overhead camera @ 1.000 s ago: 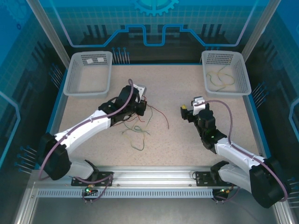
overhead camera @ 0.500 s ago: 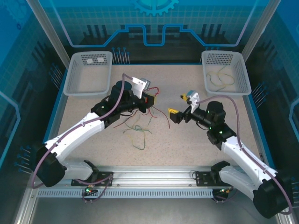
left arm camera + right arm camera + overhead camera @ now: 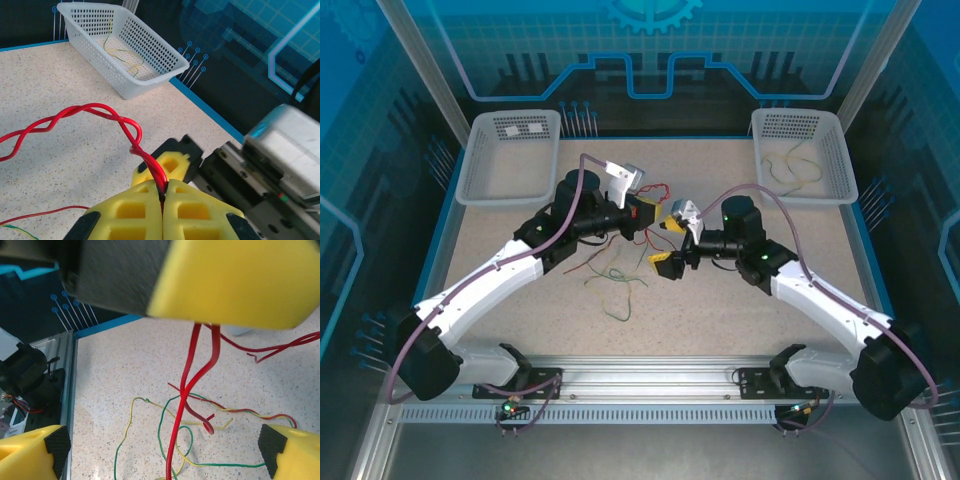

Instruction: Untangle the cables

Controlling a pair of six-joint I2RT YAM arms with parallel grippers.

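Note:
My left gripper (image 3: 642, 210) is shut on a twisted pair of red cables (image 3: 95, 107), pinched between its yellow pads (image 3: 163, 197) and lifted off the table. The red strands (image 3: 182, 405) hang down from it between the wide-open fingers of my right gripper (image 3: 162, 452). In the top view the right gripper (image 3: 670, 243) stands just right of the left one, one finger on each side of the strands, touching nothing. Below them, green and yellow cables (image 3: 615, 285) lie looped and crossed on the speckled table, with thin red ends (image 3: 260, 352) trailing off.
A white basket (image 3: 845, 170) at the back right holds a few yellow-green wires. Another white basket (image 3: 470, 170) sits at the back left. A raised blue border (image 3: 650, 138) rims the table. Both arms meet over the table's middle.
My right arm has swung left across the table up to the left gripper, its jaws opening fully. The left gripper rose and shifted right with the red cables.

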